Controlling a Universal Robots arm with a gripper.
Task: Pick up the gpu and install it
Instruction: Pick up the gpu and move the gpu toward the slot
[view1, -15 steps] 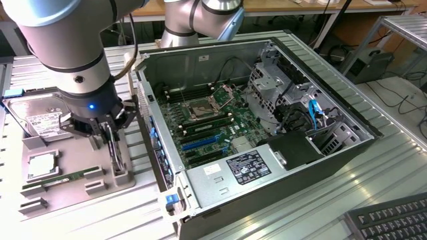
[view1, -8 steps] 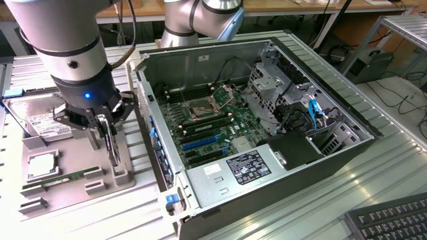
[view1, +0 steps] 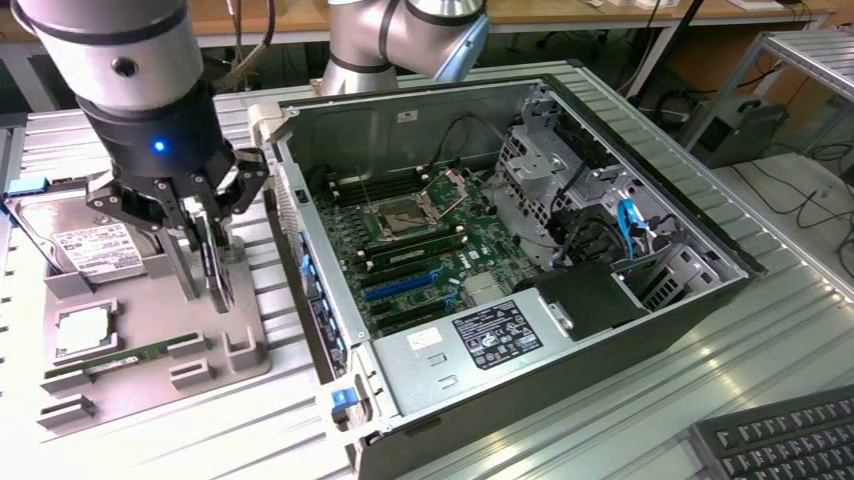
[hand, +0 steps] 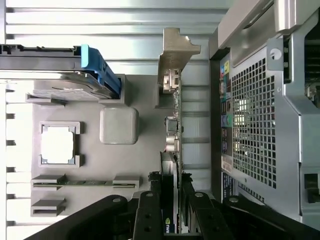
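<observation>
Held up just above the grey parts tray (view1: 160, 345), on the exterior view's left of the open computer case (view1: 534, 200), the gpu (view1: 218, 285) was found clamped between the two sides of the gripper (view1: 198, 255). In the wrist view the gripper (hand: 170, 215) was seen closed on the card (hand: 171, 135) at the end away from its silver bracket (hand: 177, 50). The card's lower edge had been freed from the tray's slot.

Several risks were judged from this arrangement. Because the card was held near one end and only by its thin faces, it could be tipped or swung in the grip, bracket end dropping, if it were moved sharply. If the lower edge caught on the tray, the light tray might be dragged or lifted along with it, and the hard drive (view1: 87, 245) and memory stick (view1: 127, 358) lying there could be disturbed. The case's perforated rear wall (hand: 250, 130) stood just beside the card, so the bracket could be caught on the case's rim if the card were carried across too low. Inside, a blue slot (view1: 400, 287) was flanked by loose cables (view1: 627, 225) and a drive cage (view1: 534, 165); a tilted card could be jammed or seated only partly.
</observation>
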